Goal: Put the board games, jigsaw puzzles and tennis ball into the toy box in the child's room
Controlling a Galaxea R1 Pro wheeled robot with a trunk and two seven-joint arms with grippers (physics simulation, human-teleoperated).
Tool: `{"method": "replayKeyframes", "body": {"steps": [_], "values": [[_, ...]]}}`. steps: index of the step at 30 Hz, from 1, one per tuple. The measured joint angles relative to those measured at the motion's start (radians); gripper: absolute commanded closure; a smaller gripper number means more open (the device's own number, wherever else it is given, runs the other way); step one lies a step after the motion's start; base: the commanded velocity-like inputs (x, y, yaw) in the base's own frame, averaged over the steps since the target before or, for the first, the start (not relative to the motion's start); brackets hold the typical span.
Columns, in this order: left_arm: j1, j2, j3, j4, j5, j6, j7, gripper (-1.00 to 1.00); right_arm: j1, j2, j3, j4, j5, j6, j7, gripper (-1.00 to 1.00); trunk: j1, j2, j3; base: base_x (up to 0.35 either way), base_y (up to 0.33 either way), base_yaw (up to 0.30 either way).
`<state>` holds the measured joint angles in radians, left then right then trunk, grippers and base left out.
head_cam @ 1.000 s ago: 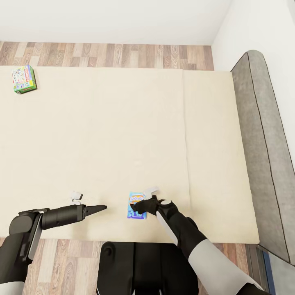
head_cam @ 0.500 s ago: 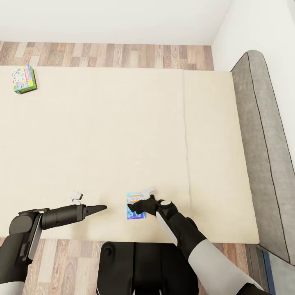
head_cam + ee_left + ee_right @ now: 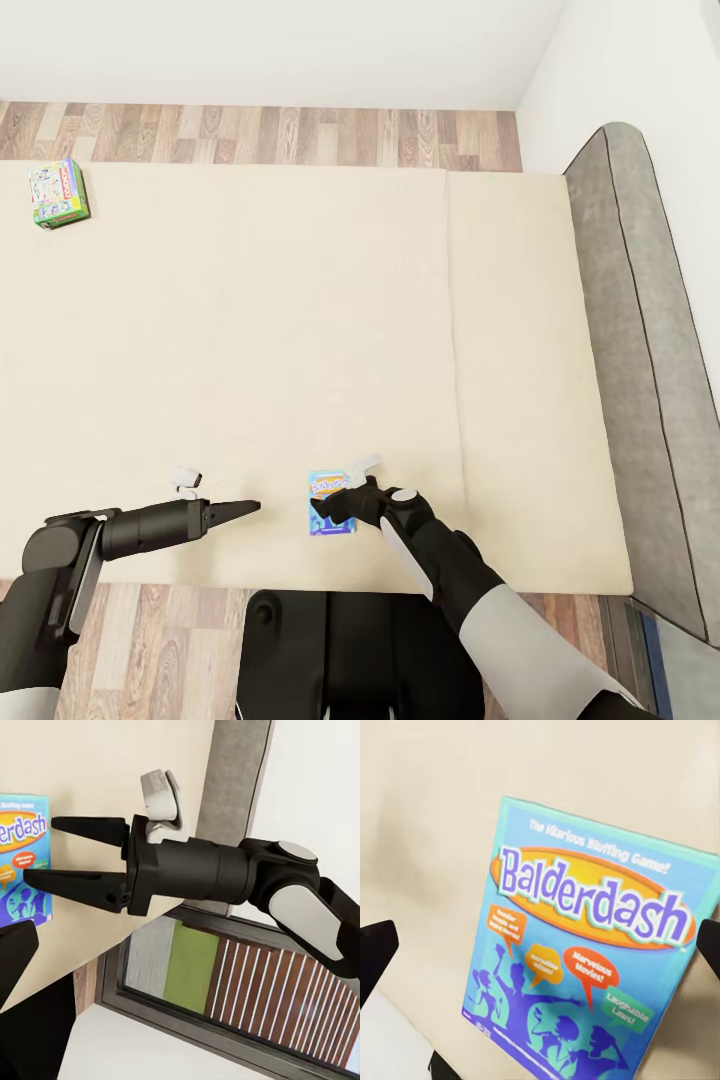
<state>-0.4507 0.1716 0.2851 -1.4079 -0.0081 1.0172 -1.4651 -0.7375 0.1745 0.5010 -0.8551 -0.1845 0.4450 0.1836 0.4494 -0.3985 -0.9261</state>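
Right now our right gripper [image 3: 328, 507] hangs spread over the small blue board game [image 3: 331, 502], its two dark fingers apart and gripping nothing; the left wrist view shows the gap between them plainly, with the box's edge just beyond the fingertips. In the right wrist view the Balderdash lid sits between the two finger ends, which frame it at either side, so we judge the box to be lined up inside the gripper's span, though we cannot tell whether the tips touch it.

We take the step in hand to be the pickup of this first game from the bed [image 3: 300, 330]. The next move calls for us to settle the fingers around the box's edges and close firmly, since a flat box lying on a soft mattress offers little to catch.

Our left gripper [image 3: 248, 508] hovers low near the bed's near edge, well apart from the blue box, its fingers spread apart and holding nothing.

Farther out, the Monopoly board game [image 3: 59, 194] lies near the bed's far left corner, untouched.
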Motion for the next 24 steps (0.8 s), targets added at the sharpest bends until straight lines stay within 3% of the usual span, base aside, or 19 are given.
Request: {"method": "replayKeyframes", "body": {"steps": [13,24], "values": [[0.000,0.000,0.000,0.000,0.001,0.000,0.000,-1.00,0.000,0.000,0.002,0.000,0.000,0.010,-0.010,-1.00,0.000,0.000,0.000,0.000,0.000,0.000],[0.000,0.000,0.000,0.000,0.001,0.000,0.001,-1.00,0.000,0.000,0.002,-0.020,-0.001,0.092,-0.046,-1.00,0.000,0.000,0.000,0.000,0.000,0.000]]}}
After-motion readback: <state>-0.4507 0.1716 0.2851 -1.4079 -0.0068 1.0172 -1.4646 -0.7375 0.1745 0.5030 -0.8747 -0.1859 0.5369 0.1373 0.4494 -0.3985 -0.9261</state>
